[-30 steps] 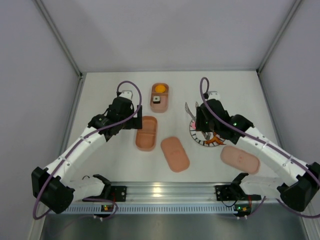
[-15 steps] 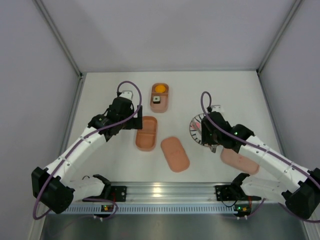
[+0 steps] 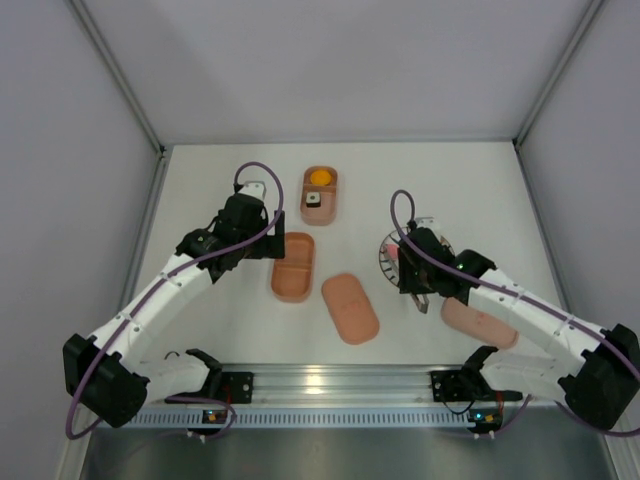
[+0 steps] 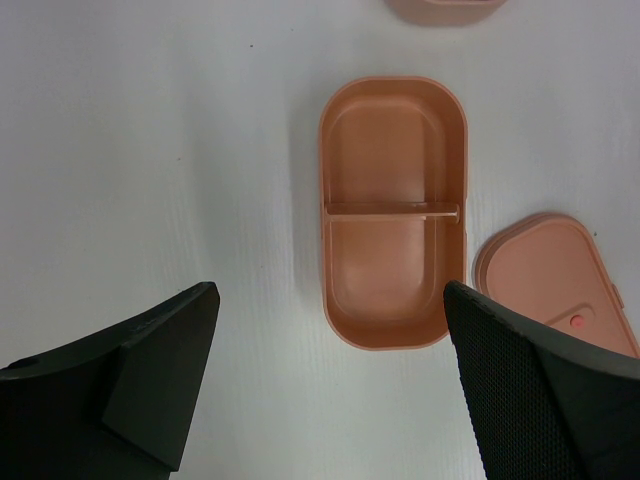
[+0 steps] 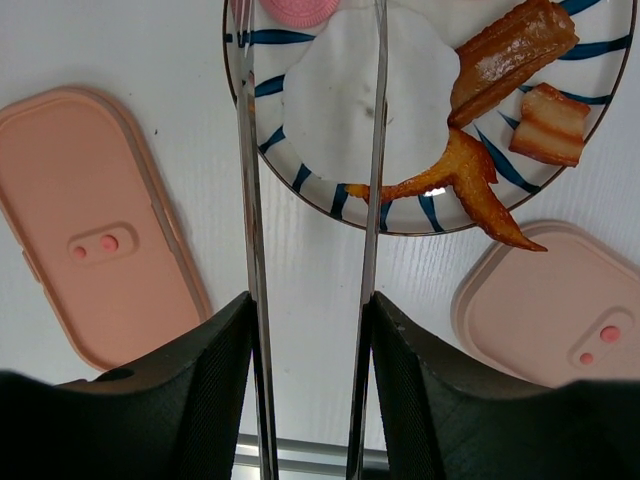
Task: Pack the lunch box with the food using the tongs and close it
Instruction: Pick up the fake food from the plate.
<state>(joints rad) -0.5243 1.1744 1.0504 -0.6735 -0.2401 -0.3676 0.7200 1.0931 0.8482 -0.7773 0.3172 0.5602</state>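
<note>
Holding the tongs (image 5: 250, 200) over the striped plate (image 5: 310, 178)
My right gripper (image 5: 310, 330) pinches both tong arms, which run across the plate toward the pink piece (image 5: 298, 8). My left gripper (image 4: 330, 300) hangs with its fingers fully spread above the divided lunch box tray (image 4: 393, 210), and a lid (image 4: 550, 275) lies just beside it.
</note>
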